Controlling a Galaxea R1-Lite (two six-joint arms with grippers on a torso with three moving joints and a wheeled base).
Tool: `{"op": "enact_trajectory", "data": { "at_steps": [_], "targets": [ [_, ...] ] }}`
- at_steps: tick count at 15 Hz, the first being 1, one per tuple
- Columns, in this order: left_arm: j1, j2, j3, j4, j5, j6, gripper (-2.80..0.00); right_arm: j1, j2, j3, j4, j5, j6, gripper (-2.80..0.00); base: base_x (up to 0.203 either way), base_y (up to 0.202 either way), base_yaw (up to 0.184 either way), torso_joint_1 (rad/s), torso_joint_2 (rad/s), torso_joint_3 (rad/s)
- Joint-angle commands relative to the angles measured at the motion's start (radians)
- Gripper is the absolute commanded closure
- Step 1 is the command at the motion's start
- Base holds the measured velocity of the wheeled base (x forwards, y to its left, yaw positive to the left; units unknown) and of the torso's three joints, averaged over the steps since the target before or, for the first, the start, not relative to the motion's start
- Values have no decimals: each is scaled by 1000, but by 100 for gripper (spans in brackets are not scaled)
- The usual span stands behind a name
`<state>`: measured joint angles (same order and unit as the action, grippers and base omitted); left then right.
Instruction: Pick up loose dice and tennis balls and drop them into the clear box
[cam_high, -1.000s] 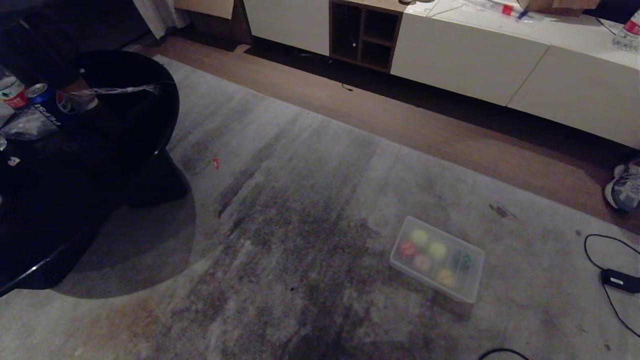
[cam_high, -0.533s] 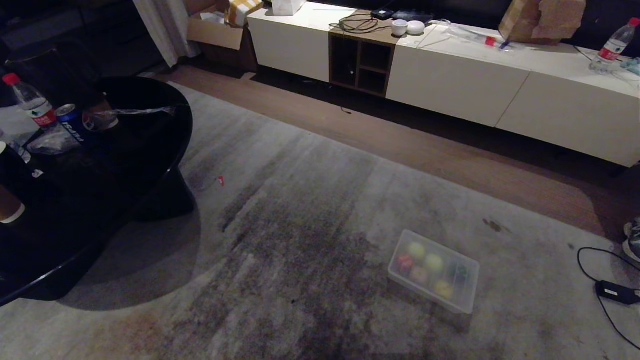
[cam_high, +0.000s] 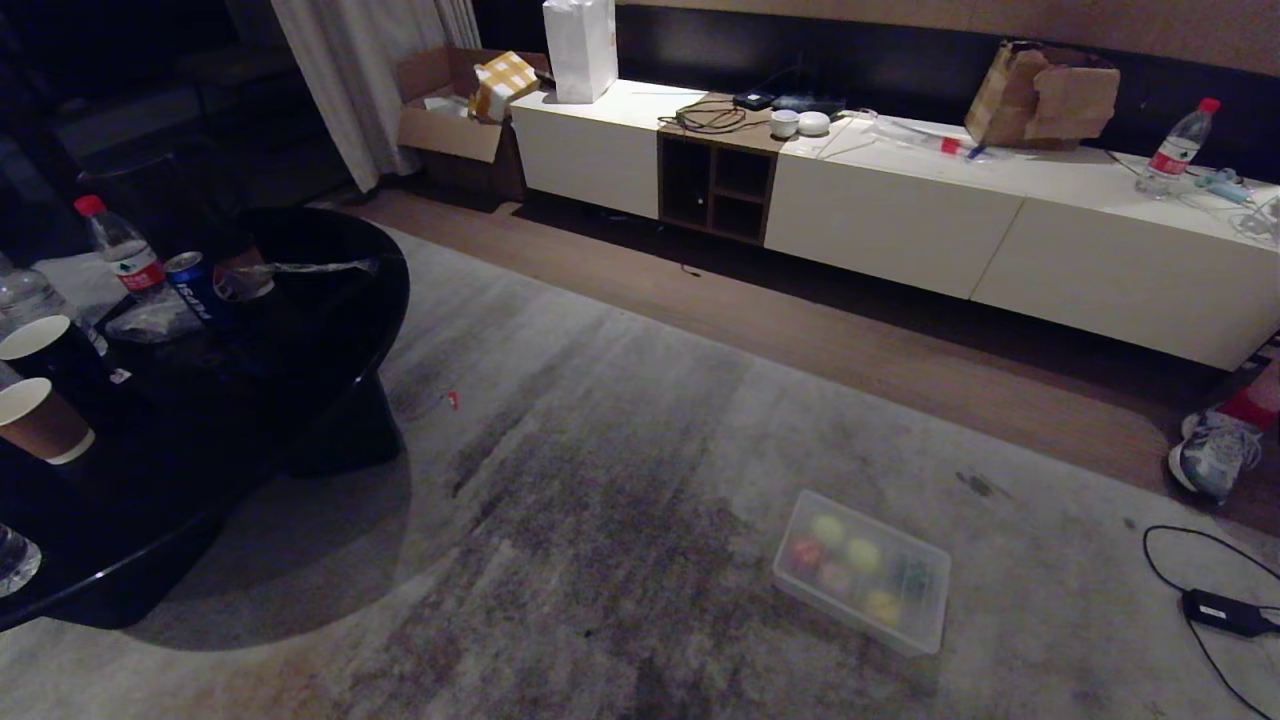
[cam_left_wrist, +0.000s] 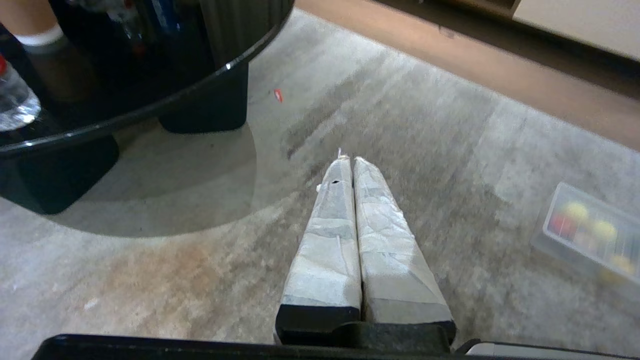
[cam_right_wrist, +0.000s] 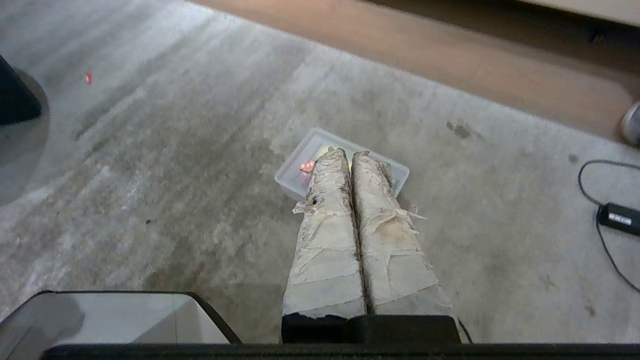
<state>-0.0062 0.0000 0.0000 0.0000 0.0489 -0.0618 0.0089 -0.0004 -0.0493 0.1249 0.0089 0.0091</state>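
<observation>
While you scan the room from the head cam, the biggest thing is the grey rug (cam_high: 620, 480), streaked dark thru the middle and covering most of the floor, w/ a strip of wood floor (cam_high: 850, 340) beyond it. Along the far wall you get the long white cabinet (cam_high: 900, 220), w/ an open wood shelf section, a torn cardboard box (cam_high: 1045, 95), a white bag (cam_high: 580, 48) and a water bottle (cam_high: 1178, 150) on top. At left sits the round black table (cam_high: 250, 380), carrying paper cups, a bottle and a blue can (cam_high: 190, 285). Neither arm shows in the head cam. Wrist cams give you both: the left gripper (cam_left_wrist: 348, 159) hangs above bare rug near the table's base, its taped fingers pressed flat together, nothing between them; the right gripper (cam_right_wrist: 348, 152) is likewise clamped shut & empty, its tips lined up over the clear box in that view, well above it. You'll find the clear box (cam_high: 932, 618) on the rug at right-centre, apart from the table. Inside it the tennis balls (cam_high: 828, 528) lie beside the dice (cam_high: 806, 553); red, beige, yellow & dark green blobs are blurred, pips not readable. A shoe (cam_high: 1212, 452) sits at the rug's right edge, a black adapter (cam_high: 1230, 610) w/ cable nearby, and a tiny red scrap (cam_high: 453, 399) lies by the table.
</observation>
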Motion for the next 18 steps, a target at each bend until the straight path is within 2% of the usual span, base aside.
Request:
{"op": "enact_trajectory", "data": {
  "at_steps": [1, 11, 18],
  "targets": [
    [0, 2, 2, 0, 2, -4, 0, 0, 2, 0, -1, 0, 0, 0, 0, 0, 0, 1, 2, 201],
    [0, 2, 2, 0, 2, 0, 0, 0, 2, 0, 0, 0, 1, 0, 0, 0, 0, 1, 2, 196],
    [0, 2, 2, 0, 0, 5, 0, 0, 2, -1, 2, 0, 0, 0, 0, 0, 0, 6, -54, -21]
  ]
}}
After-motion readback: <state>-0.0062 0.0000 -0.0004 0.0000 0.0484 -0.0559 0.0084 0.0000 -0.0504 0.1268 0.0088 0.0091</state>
